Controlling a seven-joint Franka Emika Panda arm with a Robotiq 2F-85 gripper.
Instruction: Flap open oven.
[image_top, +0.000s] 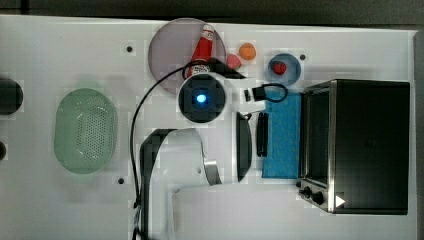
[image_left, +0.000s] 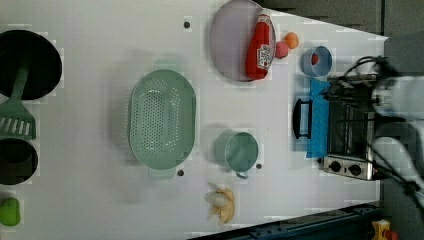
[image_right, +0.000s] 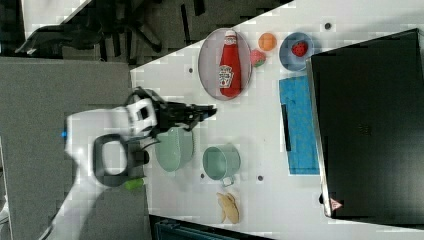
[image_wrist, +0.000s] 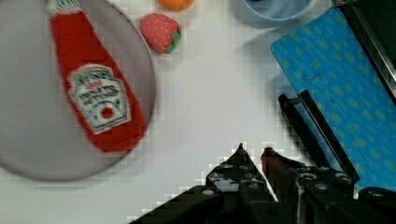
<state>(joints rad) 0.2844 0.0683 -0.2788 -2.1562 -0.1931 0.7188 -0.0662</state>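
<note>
The oven stands at the top view's right, with a black top and a silver front frame. Its blue door lies flapped down flat on the table, and its dark bar handle points away from the oven. The same door and handle appear in the wrist view, just beside my gripper. My gripper hovers over the white table between the plate and the door. Its jaws stand a narrow gap apart with nothing between them.
A ketchup bottle lies on a round plate. A toy strawberry, an orange and a blue bowl sit near the door's end. A green colander, teal mug and banana lie further off.
</note>
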